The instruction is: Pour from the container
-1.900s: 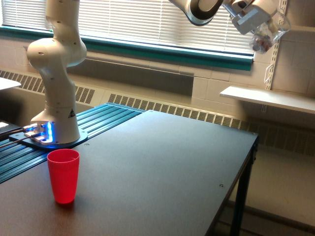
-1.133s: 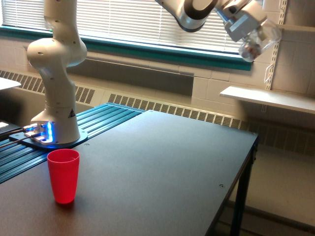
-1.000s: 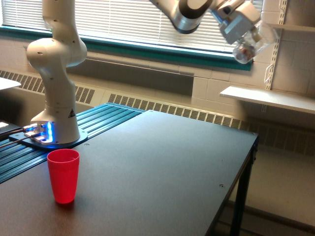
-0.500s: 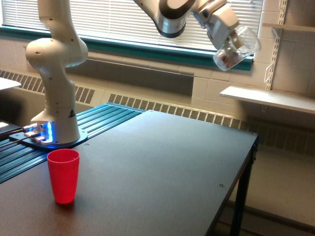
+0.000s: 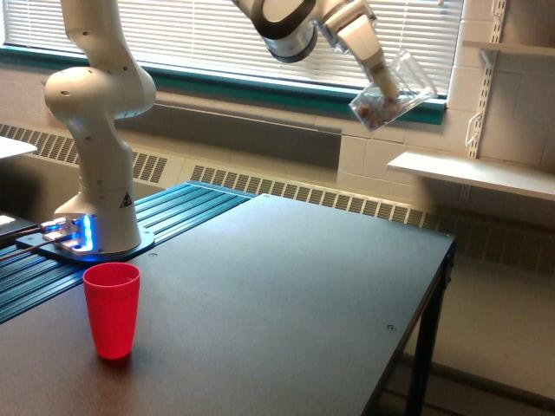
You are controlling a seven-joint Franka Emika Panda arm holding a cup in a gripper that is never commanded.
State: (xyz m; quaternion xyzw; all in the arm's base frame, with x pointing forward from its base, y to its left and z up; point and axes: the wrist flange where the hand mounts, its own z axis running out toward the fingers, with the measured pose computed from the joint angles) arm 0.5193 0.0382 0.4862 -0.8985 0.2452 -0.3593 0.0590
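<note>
Dark table (image 5: 286,286) before a blinded window (image 5: 199,35) with teal sill (image 5: 217,87); white wall shelf (image 5: 473,173) at the exterior view's right.

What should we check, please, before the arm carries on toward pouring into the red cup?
1. Gripper holds the clear cup: ok.
2. Clear cup has contents, dark bits at its bottom: ok.
3. Clear cup above the red cup: not ok, it hangs high toward the exterior view's right.
4. Red cup upright on the table: ok.
5. Red cup empty: cannot tell.
</note>
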